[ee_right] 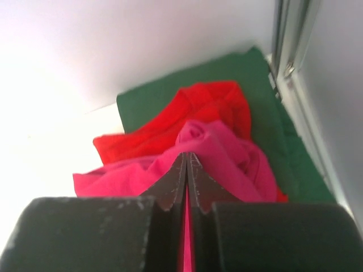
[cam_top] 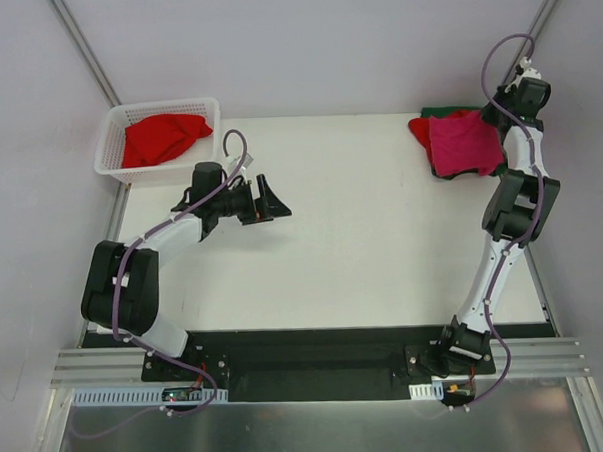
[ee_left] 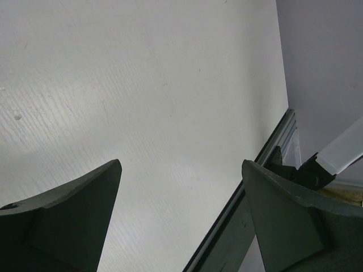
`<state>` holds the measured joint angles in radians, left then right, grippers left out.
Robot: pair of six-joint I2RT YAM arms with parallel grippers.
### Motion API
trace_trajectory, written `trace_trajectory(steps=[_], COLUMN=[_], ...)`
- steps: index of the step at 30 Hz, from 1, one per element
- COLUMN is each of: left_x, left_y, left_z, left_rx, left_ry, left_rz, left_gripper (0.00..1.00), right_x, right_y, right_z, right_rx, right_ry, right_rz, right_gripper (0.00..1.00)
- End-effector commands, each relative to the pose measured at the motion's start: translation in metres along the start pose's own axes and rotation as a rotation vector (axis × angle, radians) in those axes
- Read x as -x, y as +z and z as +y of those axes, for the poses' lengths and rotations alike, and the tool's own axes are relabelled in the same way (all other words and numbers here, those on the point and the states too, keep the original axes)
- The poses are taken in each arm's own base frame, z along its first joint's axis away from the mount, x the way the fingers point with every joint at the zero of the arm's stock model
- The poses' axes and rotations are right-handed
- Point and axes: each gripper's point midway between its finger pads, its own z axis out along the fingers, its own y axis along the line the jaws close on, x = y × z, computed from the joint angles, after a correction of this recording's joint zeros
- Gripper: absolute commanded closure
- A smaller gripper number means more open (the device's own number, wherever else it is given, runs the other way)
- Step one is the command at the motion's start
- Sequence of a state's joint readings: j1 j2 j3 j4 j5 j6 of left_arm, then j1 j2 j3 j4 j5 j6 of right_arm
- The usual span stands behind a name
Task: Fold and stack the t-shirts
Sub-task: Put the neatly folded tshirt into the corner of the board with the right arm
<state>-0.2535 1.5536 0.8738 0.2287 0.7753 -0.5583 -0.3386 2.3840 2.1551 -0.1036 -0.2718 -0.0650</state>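
Only the right wrist view shows the right gripper point(ee_right: 186, 156) closed tight over the magenta t-shirt point(ee_right: 232, 156), which lies on the red t-shirt point(ee_right: 198, 107) and green t-shirt point(ee_right: 147, 99). The left gripper point(ee_left: 181, 164) gapes wide and empty above the bench point(ee_left: 142, 85).

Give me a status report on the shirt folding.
Left jaws open, empty. Right jaws shut at pink t-shirt, atop red shirt and green shirt. Another red t-shirt in basket. Nothing blocking.

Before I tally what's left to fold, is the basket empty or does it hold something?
Not empty. A red t-shirt lies bunched inside the white basket, filling most of it.
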Motion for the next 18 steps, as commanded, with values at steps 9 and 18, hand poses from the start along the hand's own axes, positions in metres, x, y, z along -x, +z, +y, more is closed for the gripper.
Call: trace_trajectory(steps=[9, 18], left_x=[0.024, 0.023], left_y=[0.005, 0.006], left_z=[-0.001, 0.001], left_rx=[-0.013, -0.008], left_ry=[0.063, 0.071], left_rz=[-0.049, -0.048], left_gripper=[0.12, 0.12], right_x=[0.04, 0.007], right_y=[0.002, 0.015], right_z=[0.001, -0.012], right_rx=[-0.108, -0.18], right_ry=[-0.084, -0.056], right_rz=[-0.121, -0.057], right_gripper=[0.99, 0.99])
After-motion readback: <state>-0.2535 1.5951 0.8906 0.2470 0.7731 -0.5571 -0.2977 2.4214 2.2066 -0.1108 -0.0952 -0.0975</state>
